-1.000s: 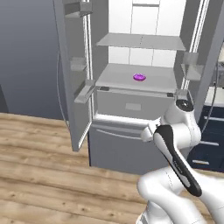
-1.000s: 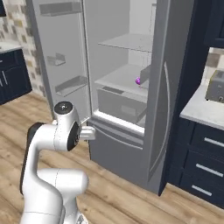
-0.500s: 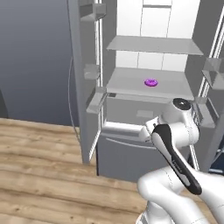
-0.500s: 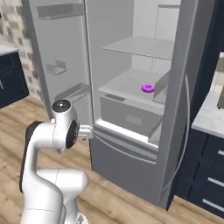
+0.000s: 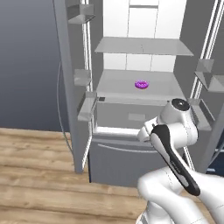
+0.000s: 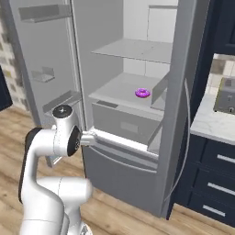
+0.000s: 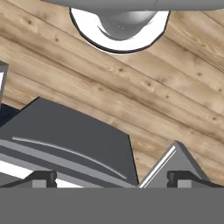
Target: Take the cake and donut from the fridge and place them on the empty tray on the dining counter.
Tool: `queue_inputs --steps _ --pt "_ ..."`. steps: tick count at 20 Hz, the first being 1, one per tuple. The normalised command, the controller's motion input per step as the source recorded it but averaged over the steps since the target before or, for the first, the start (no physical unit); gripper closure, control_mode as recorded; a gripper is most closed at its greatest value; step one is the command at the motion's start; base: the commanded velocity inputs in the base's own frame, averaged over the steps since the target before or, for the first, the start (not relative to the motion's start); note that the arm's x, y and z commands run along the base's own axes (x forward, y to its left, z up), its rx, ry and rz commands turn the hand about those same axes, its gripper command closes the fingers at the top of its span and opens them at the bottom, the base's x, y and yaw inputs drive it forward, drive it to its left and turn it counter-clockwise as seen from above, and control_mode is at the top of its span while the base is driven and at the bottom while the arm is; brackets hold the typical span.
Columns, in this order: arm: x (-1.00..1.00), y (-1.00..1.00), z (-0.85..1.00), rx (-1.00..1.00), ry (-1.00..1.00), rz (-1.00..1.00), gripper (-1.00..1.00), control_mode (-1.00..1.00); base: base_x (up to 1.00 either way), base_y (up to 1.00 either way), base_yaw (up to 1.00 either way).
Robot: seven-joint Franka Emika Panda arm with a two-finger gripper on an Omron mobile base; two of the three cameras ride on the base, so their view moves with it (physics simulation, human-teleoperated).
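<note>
While fridge (image 5: 131, 65) doors stand open, donut (image 5: 141, 85) on shelf, end effector (image 7: 111, 180) spread wide, empty, mostly cropped

We are in a kitchen: we see a big open fridge (image 5: 131, 87), a wood floor (image 5: 35, 175), dark blue drawers (image 6: 215, 179) and a toaster (image 6: 225, 95) on the counter (image 6: 213, 126).

Arm (image 5: 175, 144) was glossy white, rounded bulky links; black band along forearm; dark round joint caps, grey-rimmed.
</note>
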Motion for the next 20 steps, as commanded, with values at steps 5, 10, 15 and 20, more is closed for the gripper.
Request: queue_inputs --steps 5,10,15,20 --pt "0.0 0.0 0.0 0.0 0.0 0.0 -1.0 1.0 0.64 0.1 -0.16" --pt "0.0 0.0 0.0 0.0 0.0 0.0 -1.0 1.0 0.51 0.08 -0.17" --pt "0.0 0.0 0.0 0.0 0.0 0.0 -1.0 1.0 0.46 0.23 -0.21" --pt "0.0 0.0 0.0 0.0 0.0 0.0 -1.0 1.0 0.46 0.36 -0.24"
